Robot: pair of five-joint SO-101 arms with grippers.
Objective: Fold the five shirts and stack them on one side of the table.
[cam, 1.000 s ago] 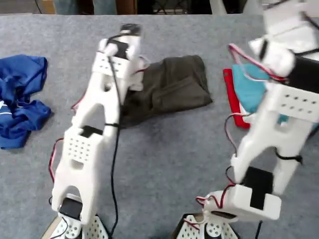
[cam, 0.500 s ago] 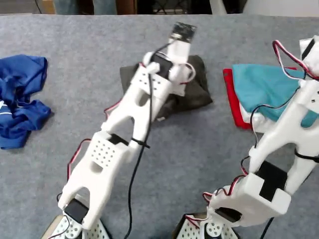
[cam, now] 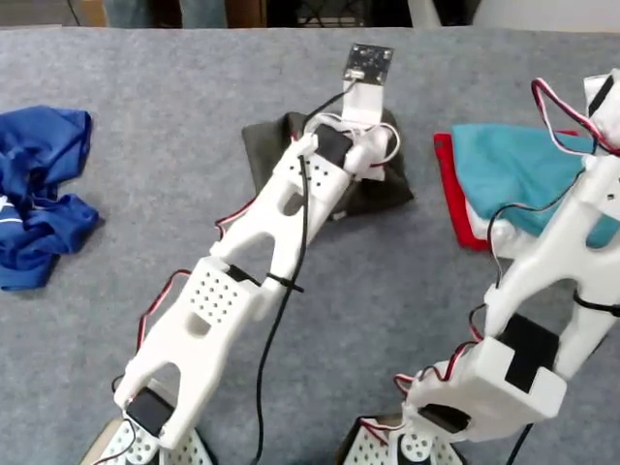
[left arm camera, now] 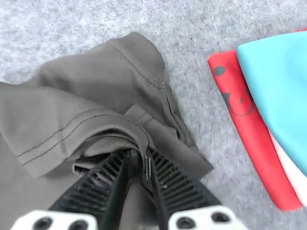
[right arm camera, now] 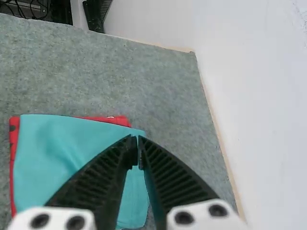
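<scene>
A dark olive shirt [cam: 266, 145] lies partly folded at the table's middle back. My left gripper [left arm camera: 136, 160] is shut on a fold of the olive shirt [left arm camera: 91, 105], and the left arm [cam: 291, 203] stretches across it. To its right sits a stack of folded shirts: a teal shirt [cam: 518, 170] on top, a white layer and a red shirt [cam: 450, 189] beneath. The teal shirt [right arm camera: 53, 158] lies under my right gripper [right arm camera: 134, 151], which hangs above it shut and holds nothing. A crumpled blue shirt [cam: 39, 194] lies at the far left.
Grey carpet-like cloth covers the table [cam: 387, 291]. The table's right edge [right arm camera: 211, 115] runs close beside the stack, with a white wall past it. Both arm bases stand at the front edge. Open cloth lies between the blue shirt and the olive one.
The left arm has swung from the olive shirt's left edge over to its right side, carrying a fold across. The right arm drew back toward the right over the stack.
</scene>
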